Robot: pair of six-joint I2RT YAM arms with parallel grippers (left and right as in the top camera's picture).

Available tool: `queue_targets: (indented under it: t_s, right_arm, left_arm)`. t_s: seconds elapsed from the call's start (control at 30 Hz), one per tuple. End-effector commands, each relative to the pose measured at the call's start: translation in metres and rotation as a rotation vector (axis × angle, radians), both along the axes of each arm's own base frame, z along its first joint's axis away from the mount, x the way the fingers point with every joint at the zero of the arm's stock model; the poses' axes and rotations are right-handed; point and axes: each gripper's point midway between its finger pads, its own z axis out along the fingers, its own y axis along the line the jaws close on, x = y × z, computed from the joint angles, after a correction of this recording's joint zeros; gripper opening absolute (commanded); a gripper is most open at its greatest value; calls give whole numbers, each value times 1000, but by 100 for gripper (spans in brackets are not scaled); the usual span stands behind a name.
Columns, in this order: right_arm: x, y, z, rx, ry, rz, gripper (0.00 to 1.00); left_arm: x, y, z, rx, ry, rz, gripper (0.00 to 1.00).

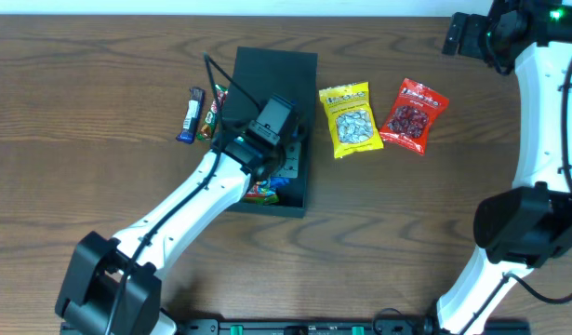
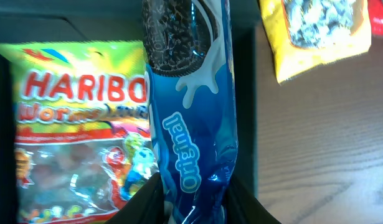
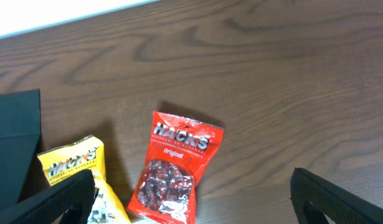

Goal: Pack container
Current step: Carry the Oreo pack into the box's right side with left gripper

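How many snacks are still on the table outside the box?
4: a yellow bag and a red bag right of the box, a blue bar and a greenish bar left of it. The arm may hide more.

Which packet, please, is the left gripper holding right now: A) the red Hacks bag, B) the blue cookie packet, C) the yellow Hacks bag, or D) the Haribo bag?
B: the left wrist view shows the left gripper clamped on the blue cookie packet, beside the Haribo bag lying in the container.

White links [image 1: 188, 200] join bulky black joints [image 1: 518, 228]; the left tool's [image 2: 192, 205] fingers [image 2: 247, 208] are black
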Motion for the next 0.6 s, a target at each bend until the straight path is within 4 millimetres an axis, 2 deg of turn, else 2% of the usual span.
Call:
queue_targets:
  t_s: [0.0,0.3,0.57]
  right_arm:
    - [-1,-3,14,-21,-31,3,99]
    - [0,-4,14,-21,-37,2,99]
    - [2,-4,15,-22,-43,2,99]
  left_arm:
    - [-5,-3,-5,10,22,22,28]
    - [-25,-12,-9,-35,114,-16,28]
    - [-30,-15,-10,-48,138,-27,35]
